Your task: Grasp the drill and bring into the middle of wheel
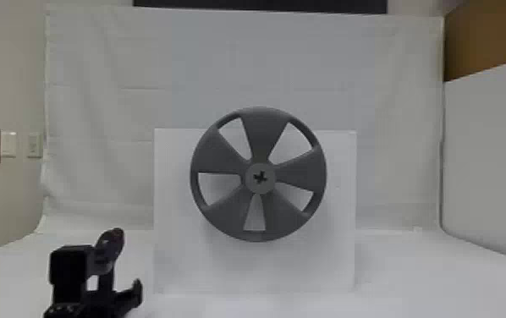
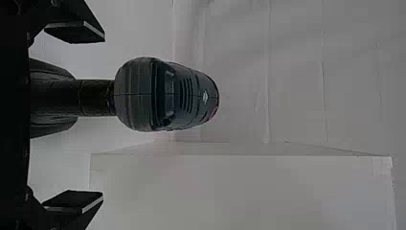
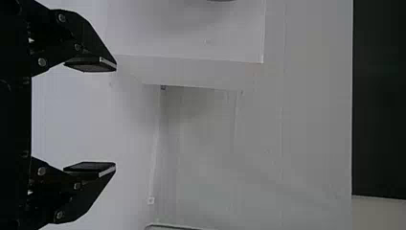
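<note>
Drill point(image 2: 167, 96), dark, round-backed and plastic-looking, stands ready for me but ungripped

I judge this to be the stage just before the grasp. In the left wrist view my black, flat-fingered left gripper point(image 2: 103, 117) is wide open, one finger to either side of the drill's slim dark handle point(image 2: 97, 98), with a gap between handle and each finger, so I have hold of nothing. The head view puts the drill low on my left, well apart from the large grey five-spoked wheel point(image 1: 260, 131), whose round grey hub point(image 1: 260, 188) bears a dark cross-shaped slot, in front of a plain white upright panel point(image 1: 176, 253). My matching black right gripper point(image 3: 116, 117) is parked in the right wrist view, fingers apart and nothing between them.

The reach looks all but done. To come are closing on the handle, lifting, and carrying the drill across to the middle of the wheel. I cannot tell what the drill rests on
</note>
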